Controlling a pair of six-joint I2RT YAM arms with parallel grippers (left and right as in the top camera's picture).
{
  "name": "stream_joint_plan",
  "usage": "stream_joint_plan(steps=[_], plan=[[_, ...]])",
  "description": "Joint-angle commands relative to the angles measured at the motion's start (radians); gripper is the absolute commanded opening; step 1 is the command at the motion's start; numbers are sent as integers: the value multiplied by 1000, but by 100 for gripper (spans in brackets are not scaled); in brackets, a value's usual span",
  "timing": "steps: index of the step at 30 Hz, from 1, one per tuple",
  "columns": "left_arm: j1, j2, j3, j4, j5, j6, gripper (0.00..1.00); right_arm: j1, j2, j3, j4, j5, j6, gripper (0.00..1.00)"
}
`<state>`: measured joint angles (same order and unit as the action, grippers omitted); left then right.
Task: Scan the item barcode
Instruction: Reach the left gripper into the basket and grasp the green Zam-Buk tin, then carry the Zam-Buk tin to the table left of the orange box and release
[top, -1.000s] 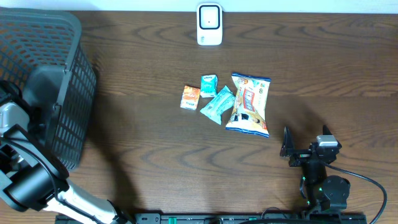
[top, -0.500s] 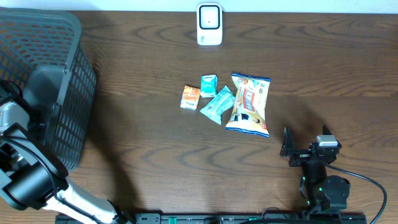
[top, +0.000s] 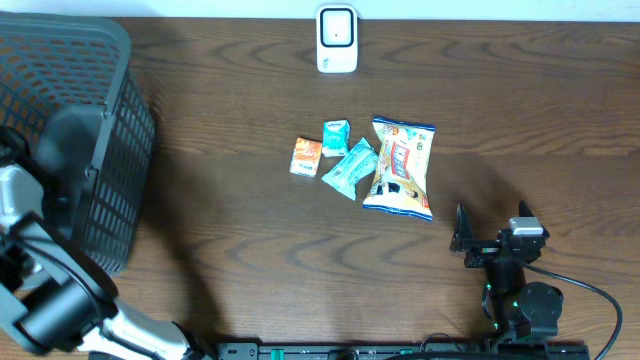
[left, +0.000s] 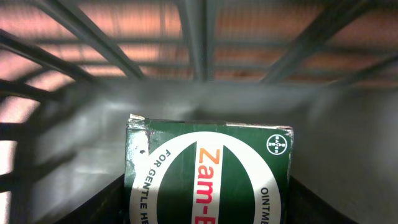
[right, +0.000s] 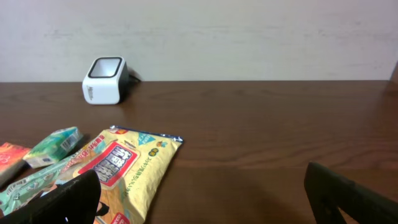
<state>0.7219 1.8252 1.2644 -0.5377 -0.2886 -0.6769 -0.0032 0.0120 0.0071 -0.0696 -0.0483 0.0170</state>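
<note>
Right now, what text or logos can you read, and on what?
"Zam-", cut off by the frame edge: green box.
"FOR GENTLE HE", cut off: same box.
"OINTME", cut off: same box.
Round cross logo on the box: letters too small.
Snack bag, small packets: print too blurred.
Scanner: no text visible.

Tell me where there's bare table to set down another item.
Bare tabletop runs between the basket and the orange packet, along the near edge left of the right gripper, and right of the scanner. The middle is crowded: teal packets cluster beside the snack bag.
</note>
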Motion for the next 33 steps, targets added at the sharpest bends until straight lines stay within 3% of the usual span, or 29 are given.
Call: stream_joint_plan(steps=[1, 6, 12, 17, 23, 27, 33], plan=[[2, -118, -3, -3, 10, 10, 50, 11, -5, -2, -4, 5, -3, 99], [2, -267, -3, 26, 131, 9, 50, 11, -5, -2, -4, 5, -3, 99], [1, -475, -3, 105, 406, -62, 50, 11, -5, -2, -4, 5, -3, 99], [-7, -623, -3, 216, 704, -234, 50, 11, -5, -2, -4, 5, -3, 99], [-154, -686, -3, 333, 885, -404, 51, 11, -5, -2, -4, 5, -3, 99], [-364, -669, -3, 341, 879, -372, 51, 11, -5, -2, -4, 5, -3, 99], [-692, -570, -4, 323, 795, -90, 51, 11, -5, -2, -4, 5, -3, 99]])
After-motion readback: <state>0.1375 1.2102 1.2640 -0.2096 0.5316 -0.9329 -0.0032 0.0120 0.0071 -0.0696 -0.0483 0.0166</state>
